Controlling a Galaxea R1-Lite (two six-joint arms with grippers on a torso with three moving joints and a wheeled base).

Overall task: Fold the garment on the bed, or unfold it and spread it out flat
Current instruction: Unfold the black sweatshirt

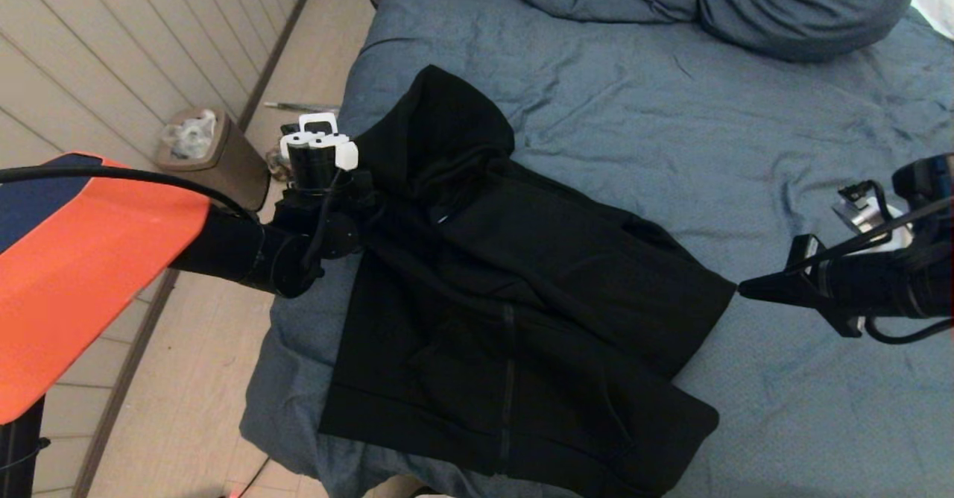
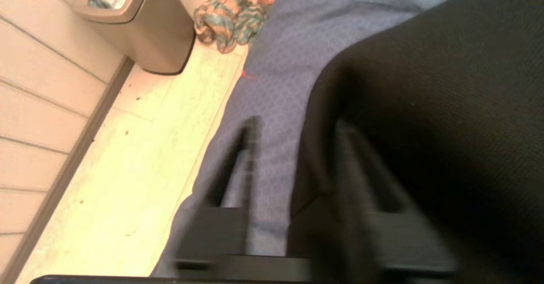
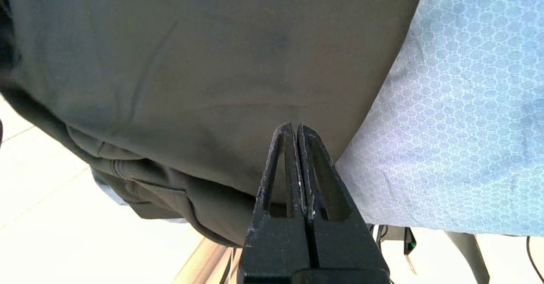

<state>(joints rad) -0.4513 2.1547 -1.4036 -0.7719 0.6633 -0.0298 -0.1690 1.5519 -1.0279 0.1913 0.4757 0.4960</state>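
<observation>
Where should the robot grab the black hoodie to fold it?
Probably by its two side edges. The left gripper, open, already straddles the black hoodie's edge near the hood, coming from the bedside. The right gripper, shut, touches the opposite edge, from the bed's middle.

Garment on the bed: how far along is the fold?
Done: the garment lies partly folded on the bed, hood out. In hand: left pincer open astride its left edge; right pincer shut at its right corner. Left: finishing the fold.
</observation>
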